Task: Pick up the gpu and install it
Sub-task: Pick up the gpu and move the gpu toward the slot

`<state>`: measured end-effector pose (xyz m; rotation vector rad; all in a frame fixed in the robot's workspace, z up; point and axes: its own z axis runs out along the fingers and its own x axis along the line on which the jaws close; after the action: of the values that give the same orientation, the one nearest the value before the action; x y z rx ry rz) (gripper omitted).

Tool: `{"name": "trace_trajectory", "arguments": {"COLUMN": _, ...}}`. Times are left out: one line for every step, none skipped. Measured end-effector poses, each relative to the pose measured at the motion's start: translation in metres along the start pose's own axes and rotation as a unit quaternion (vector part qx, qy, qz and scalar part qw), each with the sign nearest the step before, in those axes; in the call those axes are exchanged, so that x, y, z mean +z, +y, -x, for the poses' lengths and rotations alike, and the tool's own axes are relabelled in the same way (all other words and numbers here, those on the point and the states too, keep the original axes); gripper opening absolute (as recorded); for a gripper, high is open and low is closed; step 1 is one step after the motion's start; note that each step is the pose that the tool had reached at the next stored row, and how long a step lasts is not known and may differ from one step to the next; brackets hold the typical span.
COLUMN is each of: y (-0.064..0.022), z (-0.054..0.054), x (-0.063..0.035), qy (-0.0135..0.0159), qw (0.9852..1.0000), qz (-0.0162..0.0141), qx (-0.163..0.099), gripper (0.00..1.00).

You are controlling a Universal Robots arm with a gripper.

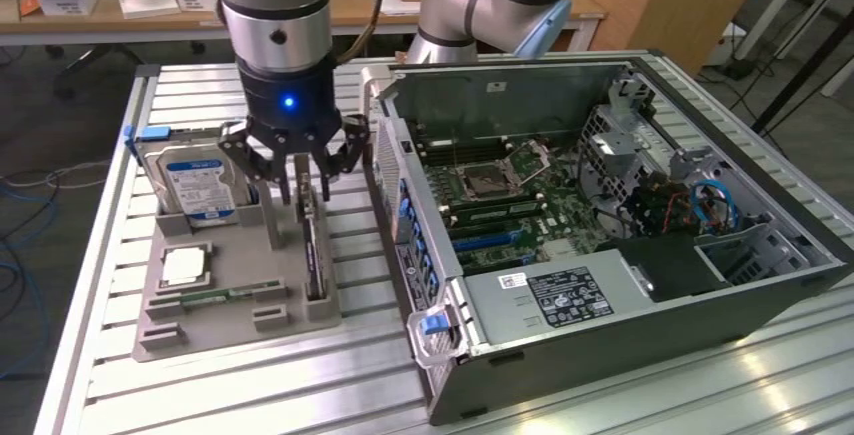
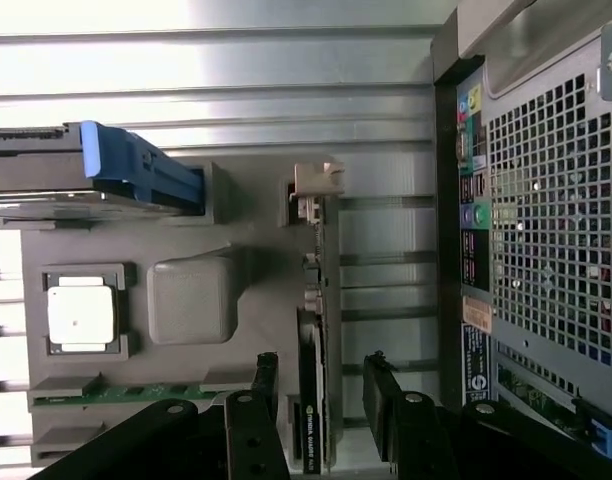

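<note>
The gpu is a thin black card standing on its edge in a slot at the exterior view's right side of a grey holder tray. My gripper hangs straight above the card's far end, open, with one finger on each side of it. In the wrist view the gpu runs between the two black fingers, and the gripper is not touching it on either side. The open computer case lies beside the tray on the exterior view's right, with its motherboard exposed.
In the same tray stand a silver hard drive with a blue-white label, a processor and a green memory stick. The case's perforated wall is close beside the gpu. A slatted metal table carries everything.
</note>
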<state>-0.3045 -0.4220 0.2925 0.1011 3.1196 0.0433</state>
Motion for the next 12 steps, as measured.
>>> {"name": "trace_trajectory", "arguments": {"y": -0.0008, "z": 0.000, "x": 0.0015, "qy": -0.0001, "qw": 1.0000, "qz": 0.0000, "qx": 0.000, "gripper": 0.47}}
{"name": "trace_trajectory", "arguments": {"y": -0.0019, "z": 0.000, "x": 0.0033, "qy": 0.0000, "qw": 1.0000, "qz": -0.0001, "qx": 0.000, "gripper": 0.47}}
{"name": "trace_trajectory", "arguments": {"y": -0.0030, "z": 0.000, "x": 0.0050, "qy": 0.0000, "qw": 1.0000, "qz": -0.0001, "qx": 0.000, "gripper": 0.47}}
{"name": "trace_trajectory", "arguments": {"y": -0.0042, "z": 0.000, "x": 0.0067, "qy": -0.0001, "qw": 1.0000, "qz": -0.0001, "qx": 0.000, "gripper": 0.47}}
{"name": "trace_trajectory", "arguments": {"y": -0.0053, "z": 0.000, "x": 0.0082, "qy": -0.0001, "qw": 1.0000, "qz": -0.0002, "qx": 0.000, "gripper": 0.47}}
{"name": "trace_trajectory", "arguments": {"y": -0.0067, "z": 0.000, "x": 0.0096, "qy": -0.0001, "qw": 1.0000, "qz": -0.0005, "qx": 0.000, "gripper": 0.47}}
{"name": "trace_trajectory", "arguments": {"y": -0.0082, "z": 0.000, "x": 0.0107, "qy": -0.0001, "qw": 1.0000, "qz": -0.0007, "qx": 0.000, "gripper": 0.47}}
{"name": "trace_trajectory", "arguments": {"y": -0.0099, "z": 0.000, "x": 0.0116, "qy": -0.0002, "qw": 1.0000, "qz": -0.0011, "qx": 0.000, "gripper": 0.47}}
{"name": "trace_trajectory", "arguments": {"y": -0.0119, "z": 0.000, "x": 0.0124, "qy": -0.0001, "qw": 1.0000, "qz": -0.0015, "qx": 0.000, "gripper": 0.47}}
{"name": "trace_trajectory", "arguments": {"y": -0.0139, "z": 0.000, "x": 0.0132, "qy": -0.0002, "qw": 1.0000, "qz": -0.0020, "qx": 0.000, "gripper": 0.47}}
{"name": "trace_trajectory", "arguments": {"y": -0.0156, "z": 0.000, "x": 0.0142, "qy": -0.0002, "qw": 1.0000, "qz": -0.0024, "qx": 0.000, "gripper": 0.47}}
{"name": "trace_trajectory", "arguments": {"y": -0.0169, "z": 0.000, "x": 0.0155, "qy": -0.0002, "qw": 1.0000, "qz": -0.0028, "qx": 0.000, "gripper": 0.47}}
